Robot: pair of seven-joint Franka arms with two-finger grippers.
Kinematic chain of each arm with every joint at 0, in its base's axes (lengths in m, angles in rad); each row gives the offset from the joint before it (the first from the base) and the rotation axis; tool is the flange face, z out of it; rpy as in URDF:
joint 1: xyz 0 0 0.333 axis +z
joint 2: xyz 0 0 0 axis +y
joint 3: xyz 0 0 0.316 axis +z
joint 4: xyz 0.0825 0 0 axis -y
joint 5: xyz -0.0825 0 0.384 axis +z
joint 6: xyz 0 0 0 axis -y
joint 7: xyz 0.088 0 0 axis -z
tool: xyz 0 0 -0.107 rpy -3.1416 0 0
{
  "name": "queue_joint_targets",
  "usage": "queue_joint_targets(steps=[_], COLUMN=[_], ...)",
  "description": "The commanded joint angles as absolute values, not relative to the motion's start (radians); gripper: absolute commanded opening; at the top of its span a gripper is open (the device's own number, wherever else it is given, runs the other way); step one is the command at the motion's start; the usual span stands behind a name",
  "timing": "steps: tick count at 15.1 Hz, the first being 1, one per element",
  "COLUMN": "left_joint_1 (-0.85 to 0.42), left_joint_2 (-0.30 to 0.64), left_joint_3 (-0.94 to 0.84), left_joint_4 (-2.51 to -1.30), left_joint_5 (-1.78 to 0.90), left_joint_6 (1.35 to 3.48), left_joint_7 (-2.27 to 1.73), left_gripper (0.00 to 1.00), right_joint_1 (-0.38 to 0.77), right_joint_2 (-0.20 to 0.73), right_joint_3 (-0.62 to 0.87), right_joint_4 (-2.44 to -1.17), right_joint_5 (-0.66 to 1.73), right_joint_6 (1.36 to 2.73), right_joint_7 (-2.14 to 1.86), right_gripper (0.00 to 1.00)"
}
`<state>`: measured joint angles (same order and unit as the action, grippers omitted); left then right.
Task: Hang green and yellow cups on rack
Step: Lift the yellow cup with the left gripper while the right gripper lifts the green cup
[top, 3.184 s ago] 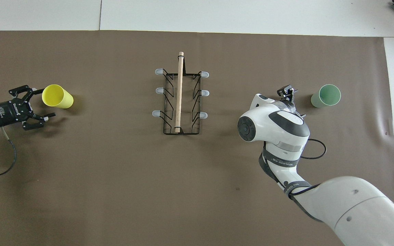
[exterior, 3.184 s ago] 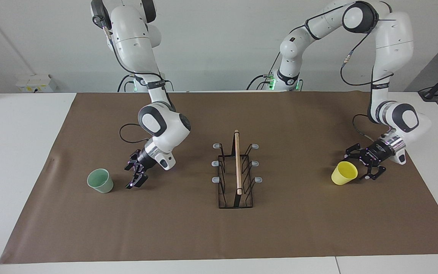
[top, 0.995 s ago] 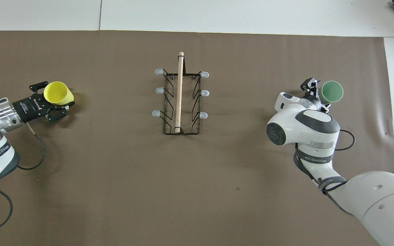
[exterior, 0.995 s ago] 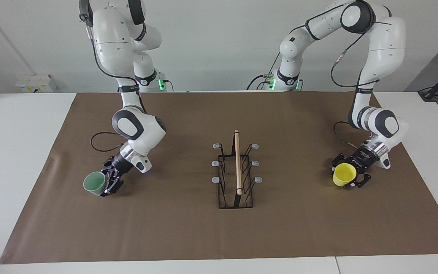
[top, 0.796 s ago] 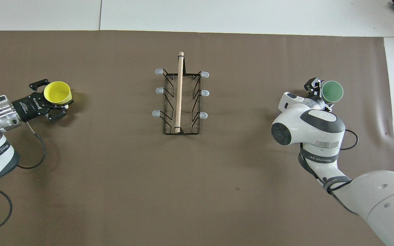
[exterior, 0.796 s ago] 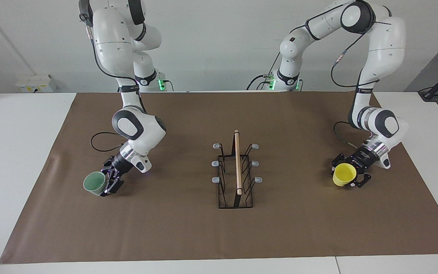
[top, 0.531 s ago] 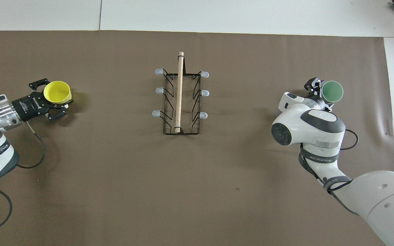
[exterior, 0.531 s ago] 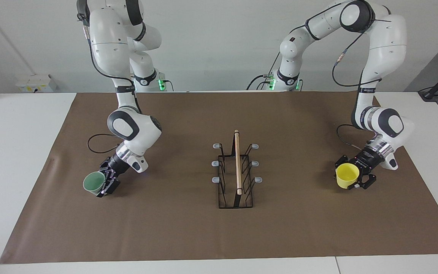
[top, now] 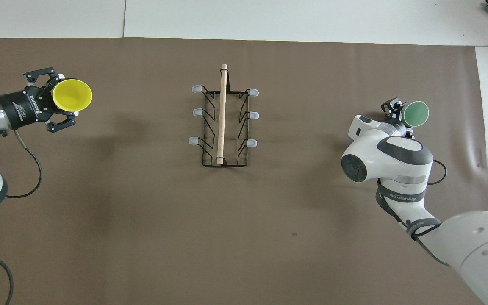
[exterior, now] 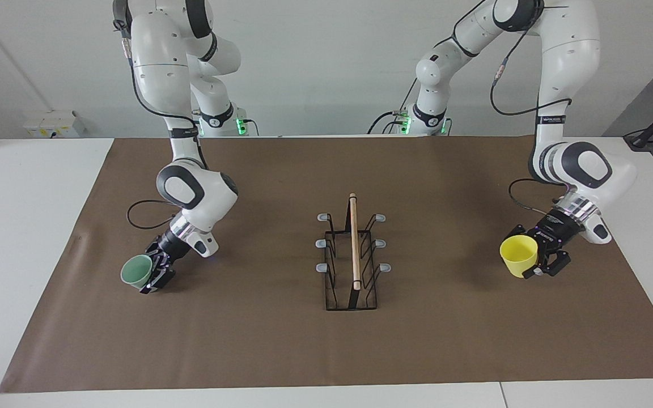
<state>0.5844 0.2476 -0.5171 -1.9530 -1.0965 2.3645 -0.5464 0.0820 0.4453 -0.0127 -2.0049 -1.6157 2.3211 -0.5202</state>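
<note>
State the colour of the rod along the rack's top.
Light wood rod, clearest in the overhead view.

A white table (exterior: 32,238) carried a brown mat (exterior: 281,345); the black wire rack (exterior: 352,266) stood on it midway between both grippers.

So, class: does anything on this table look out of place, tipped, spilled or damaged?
Nothing stands out. The rack stands upright mid-table, prongs bare. The left gripper holds the yellow cup; the right gripper holds the green cup.
</note>
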Motion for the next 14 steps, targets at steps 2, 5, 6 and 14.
queue_joint_targets(steps=[2,5,6,14], left_joint_1=[0.497,0.483,0.482,0.361], left_joint_2=[0.091,0.069,0.055,-0.081], left_joint_3=[-0.460,-0.460,-0.460,-0.462], left_joint_4=[-2.066,-2.048,-2.042,-2.042], left_joint_5=[-1.054,-0.870,-0.824,-0.479], left_joint_6=[2.381,2.257,2.231,2.160], left_joint_7=[-0.564,-0.635,-0.656,-0.958], left_gripper=[0.00,0.00,0.00,0.00], right_joint_1=[0.077,0.080,0.075,0.090], right_joint_2=[0.399,0.374,0.364,0.321], right_joint_3=[-0.002,0.002,0.002,0.066], right_joint_4=[-2.019,-2.011,-2.008,-1.983], right_joint_5=[-1.625,-1.508,-1.447,-1.036], right_joint_6=[2.336,2.351,2.361,2.347], right_joint_7=[-0.511,-0.674,-0.698,-0.726], right_gripper=[0.00,0.00,0.00,0.00])
